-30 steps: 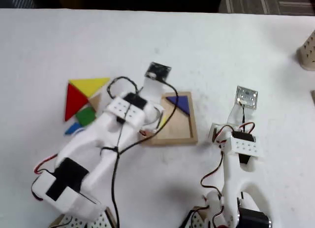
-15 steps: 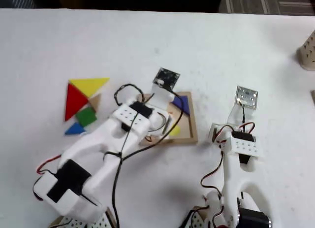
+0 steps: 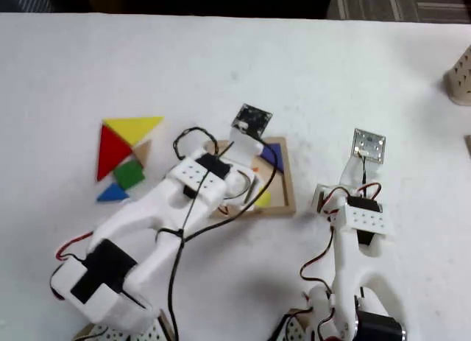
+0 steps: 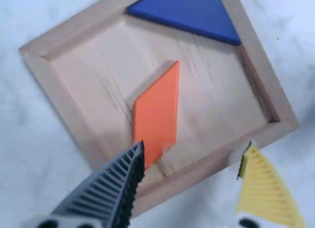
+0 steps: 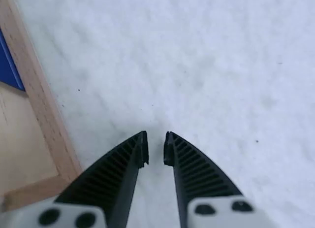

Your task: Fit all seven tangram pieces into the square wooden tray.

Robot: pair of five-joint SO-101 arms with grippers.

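square wooden tray (image 3: 289,186) at frame centre half covered by the left arm (image 3: 158,205), dark blue triangle piece (image 3: 274,157) partly under the arm's camera, beige perforated object (image 3: 461,79) cut off at right edge

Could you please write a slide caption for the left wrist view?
Open left gripper over the wooden tray, which holds an orange parallelogram and a blue triangle.
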